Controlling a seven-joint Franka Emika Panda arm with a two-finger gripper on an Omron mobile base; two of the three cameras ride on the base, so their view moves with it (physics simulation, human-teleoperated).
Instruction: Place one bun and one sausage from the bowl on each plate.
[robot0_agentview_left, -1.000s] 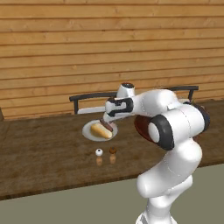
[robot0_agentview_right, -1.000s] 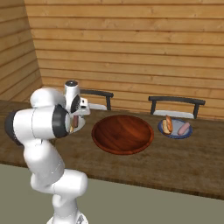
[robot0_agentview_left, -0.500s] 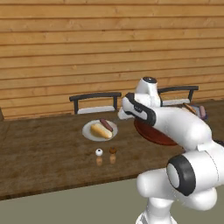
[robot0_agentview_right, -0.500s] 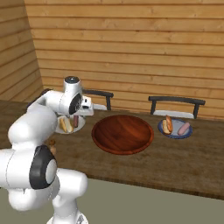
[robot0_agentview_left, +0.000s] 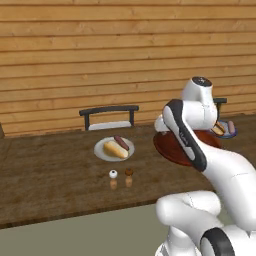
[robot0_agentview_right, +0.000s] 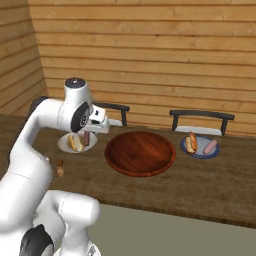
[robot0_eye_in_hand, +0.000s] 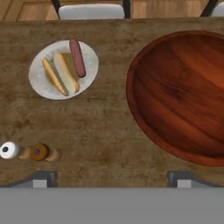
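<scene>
The reddish-brown bowl (robot0_agentview_right: 140, 152) (robot0_eye_in_hand: 183, 94) sits mid-table with nothing in it; my arm covers part of the bowl (robot0_agentview_left: 172, 150) in the left base view. Left of it lies the pale plate (robot0_agentview_left: 100, 150) (robot0_agentview_right: 64, 145) (robot0_eye_in_hand: 41, 83), carrying a bun (robot0_eye_in_hand: 61, 74) and a sausage (robot0_eye_in_hand: 78, 57). To the bowl's right, the bluish plate (robot0_agentview_right: 200, 154) (robot0_agentview_left: 233, 133) also carries a bun (robot0_agentview_right: 191, 142) and a sausage (robot0_agentview_right: 210, 146). My gripper (robot0_agentview_right: 98, 125) (robot0_eye_in_hand: 113, 179) hangs open and holds nothing, high above the table between the pale plate and the bowl.
A white shaker (robot0_eye_in_hand: 8, 150) (robot0_agentview_left: 113, 174) and a brown shaker (robot0_eye_in_hand: 39, 152) (robot0_agentview_left: 129, 172) stand in front of the pale plate. Two dark chairs (robot0_agentview_left: 110, 115) (robot0_agentview_right: 200, 117) are tucked in at the table's far side, before a wooden plank wall.
The arm has swung away from the pale plate, rising and moving right towards the bowl. The gripper has stayed open. Nothing on the table has moved.
</scene>
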